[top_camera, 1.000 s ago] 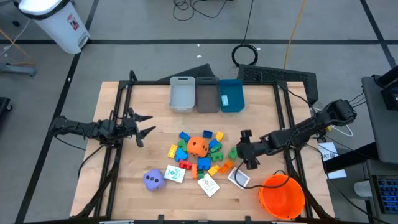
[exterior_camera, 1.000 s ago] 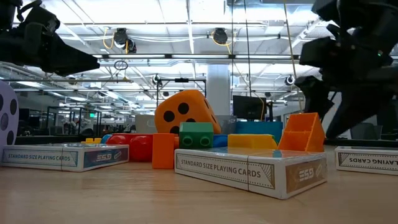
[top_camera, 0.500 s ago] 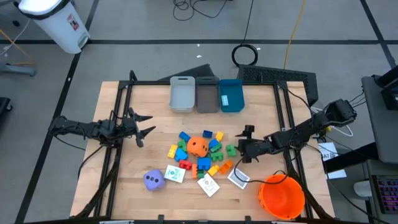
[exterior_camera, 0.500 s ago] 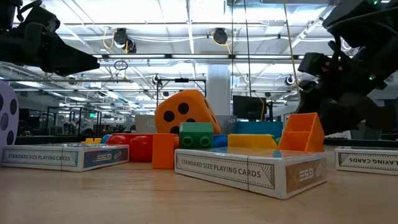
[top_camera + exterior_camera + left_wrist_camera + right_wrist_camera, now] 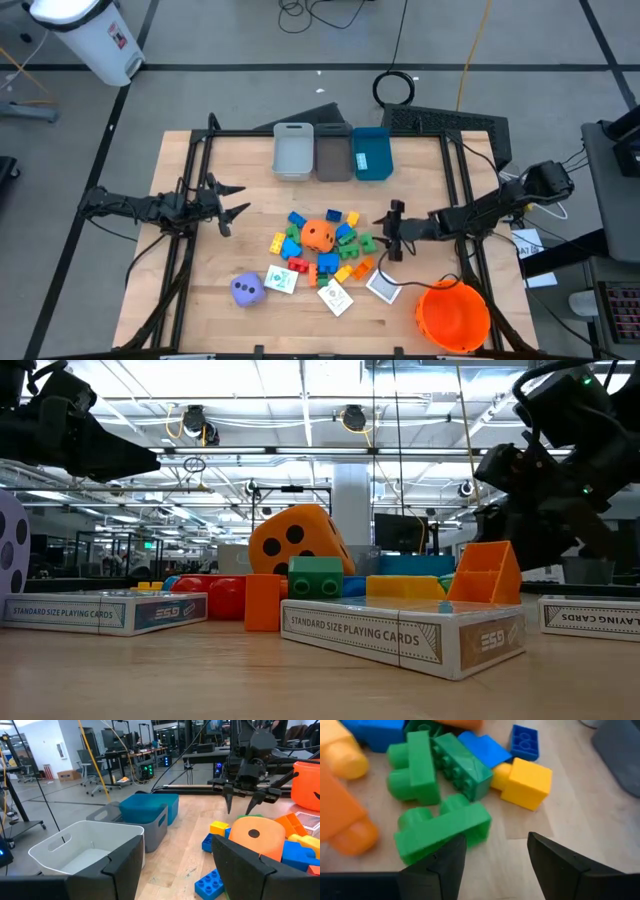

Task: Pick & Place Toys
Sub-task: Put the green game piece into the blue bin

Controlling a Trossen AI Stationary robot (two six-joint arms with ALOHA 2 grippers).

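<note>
Wooden table (image 5: 250, 170) fills the centre of the high view, framed by dark rails and standing on a grey floor. 3 bins (image 5: 332, 152) sit in a row at the upper centre of the table: 1 light grey, 1 dark grey, 1 blue. An orange bucket (image 5: 454, 315) stands at the lower right corner. Toy pile (image 5: 320, 245) lies at the centre of the frame: blue, green, yellow, red and orange blocks clustered around an orange die (image 5: 318, 235). A purple die (image 5: 247, 290) lies apart at the lower left of the pile. White picture cards (image 5: 336, 297) lie along the lower edge of the pile, and 1 more card (image 5: 383, 287) lies to the lower right, near the bucket. Right gripper (image 5: 392, 232) is positioned just right of the pile, fingers spread to a moderate gap and holding nothing. In the right wrist view, its 2 dark fingers (image 5: 445, 865) frame a green block (image 5: 443, 828) lying flat on the wood, with a second green block (image 5: 415, 770), a dark green block (image 5: 462, 765), a yellow block (image 5: 526, 782) and a blue block (image 5: 524, 742) beyond it. No contact between fingers and block is visible. Left gripper (image 5: 230, 207) waits at the left edge of the table, well apart from the pile, fingers spread wide and empty. In the low view, card boxes (image 5: 400, 632) marked as playing cards lie in the foreground.
</note>
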